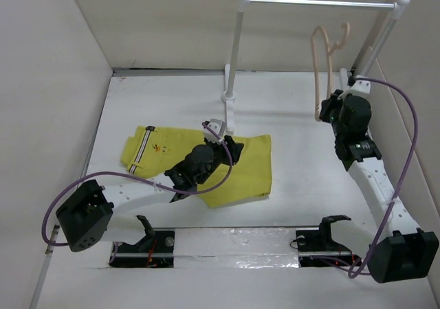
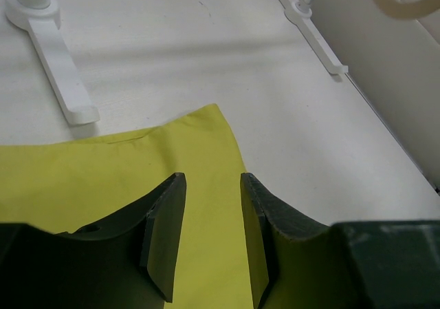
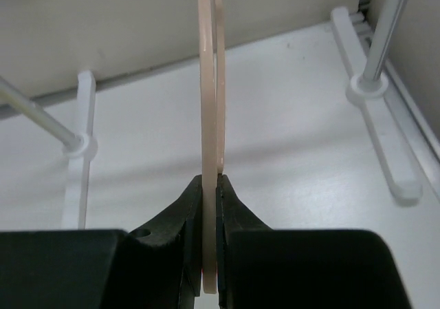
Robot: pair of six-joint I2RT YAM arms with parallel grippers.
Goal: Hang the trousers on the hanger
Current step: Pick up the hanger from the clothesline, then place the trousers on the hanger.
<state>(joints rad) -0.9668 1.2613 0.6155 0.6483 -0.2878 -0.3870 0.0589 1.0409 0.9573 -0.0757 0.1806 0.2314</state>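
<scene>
Where the overhead camera looks down, the trousers [image 1: 253, 163] lie flat on the white table [image 1: 302, 185], left of centre, with the striped waistband toward the left wall and the leg ends toward the right. The left gripper [image 1: 229, 148] is positioned over the middle of the cloth, just in front of the foot of the rack's [image 1: 237, 61] left post. The hanger [image 1: 322, 68] stands upright near the rack's right post, below the rail, well apart from the trousers. The right gripper [image 1: 326, 109] meets the hanger's lower end.

From the left wrist view, the left gripper [image 2: 212, 237] has its jaws spread, with a clear gap between them. The trousers [image 2: 103, 178] lie smooth beneath the gap, and one corner of the cloth [image 2: 216, 109] points toward bare table. A rack foot [image 2: 58, 61] lies just beyond the cloth edge.

From the right wrist view, the right gripper [image 3: 210, 185] is pinching the hanger [image 3: 210, 82], seen edge-on as a thin pale strip rising from between the pressed jaws. The two rack posts [image 3: 377, 40] stand to either side.
</scene>
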